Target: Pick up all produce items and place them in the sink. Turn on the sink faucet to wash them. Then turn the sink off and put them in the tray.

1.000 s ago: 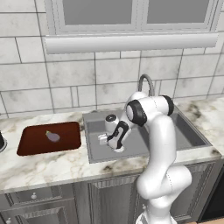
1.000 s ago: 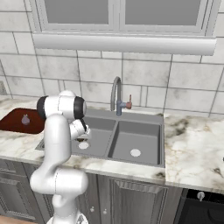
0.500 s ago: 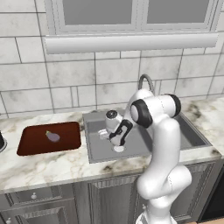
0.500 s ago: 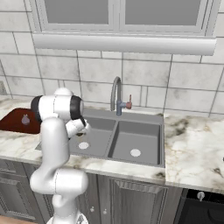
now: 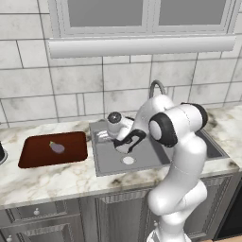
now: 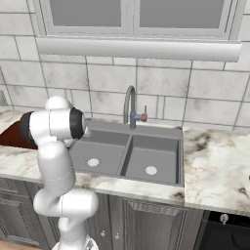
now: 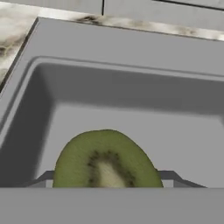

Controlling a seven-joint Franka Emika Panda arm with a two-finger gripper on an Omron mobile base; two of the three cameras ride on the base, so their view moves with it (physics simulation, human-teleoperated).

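The gripper hangs over the left basin of the sink, its jaws set fairly wide and clasping a halved kiwi, whose green cut face with pale core sits right between the finger tips. Off to the gripper's left, well apart, the eggplant lies in the tray

No text, label, brand or number can be read anywhere. The surfaces near the tool are unmarked.
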